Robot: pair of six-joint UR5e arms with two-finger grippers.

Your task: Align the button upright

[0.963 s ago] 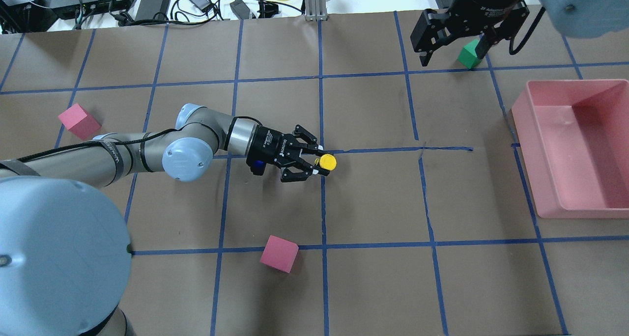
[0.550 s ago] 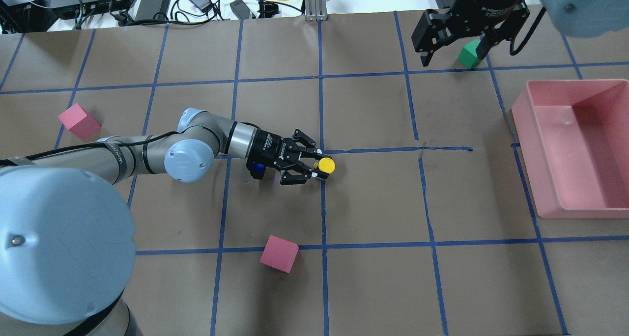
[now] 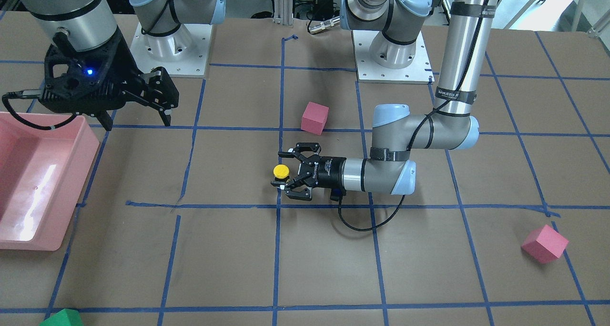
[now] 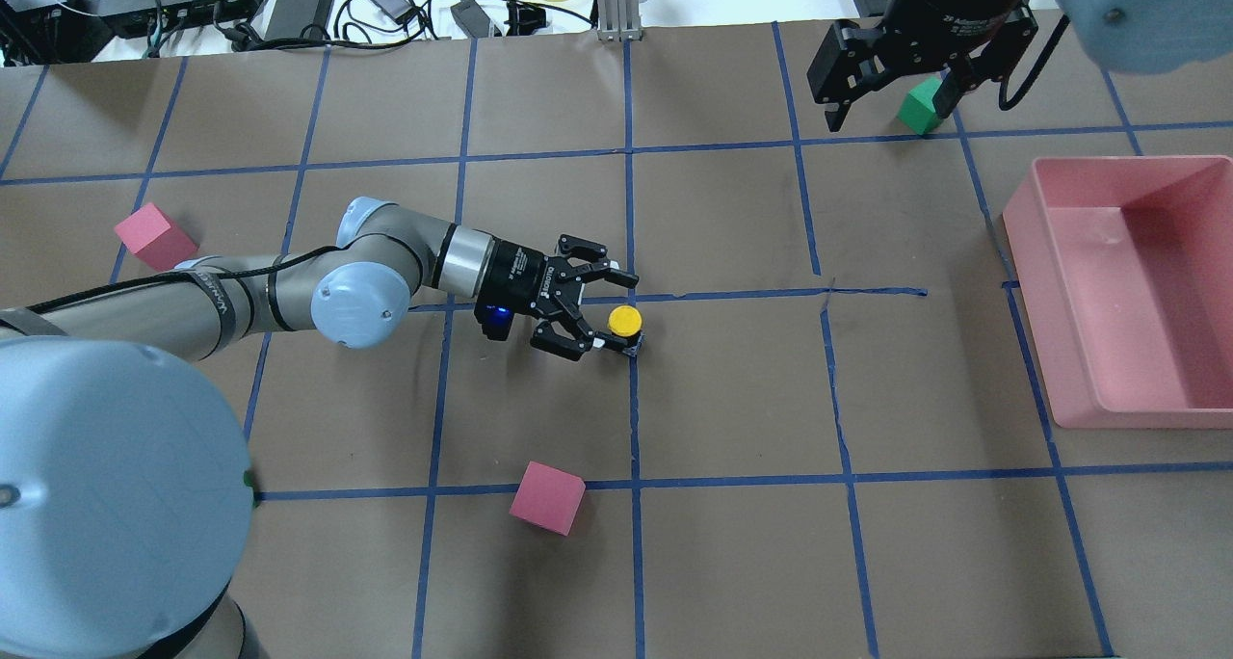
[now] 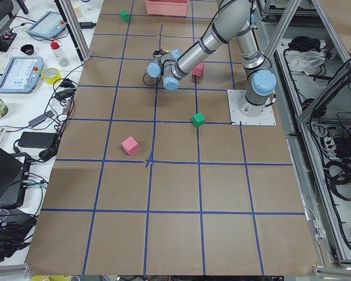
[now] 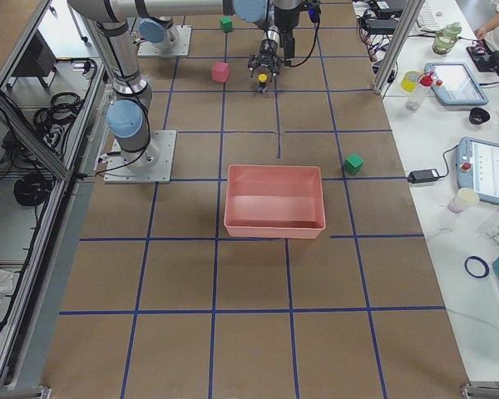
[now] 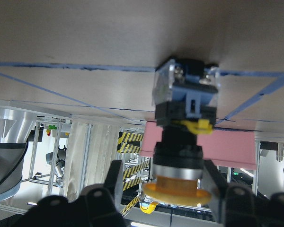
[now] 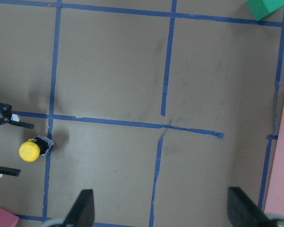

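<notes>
finding: the left gripper (image 4: 616, 312), pinched on the button (image 4: 624, 323) a second ago, has let go. its fingers (image 4: 616, 276) now stand spread to either side of the button and clear of it. in that time the button has shifted slightly to the robot's left. it rests on the table (image 4: 732, 399) at a crossing of blue tape lines (image 4: 633, 389), grey base down and yellow cap up. the left wrist view shows the base flat against the surface.

judgement: the button appears upright and free-standing, so the task looks done bar the withdrawal. the risk is a finger clipping the cap on the way out.

pose: the left forearm slopes down from a high elbow, with the wrist low and near level with the table and the gripper aimed sideways at the button. the right gripper (image 3: 137, 117) hangs high and well apart from the button, near the pink tray (image 4: 1127, 164). it points down, spread wide, and holds nothing.
</notes>
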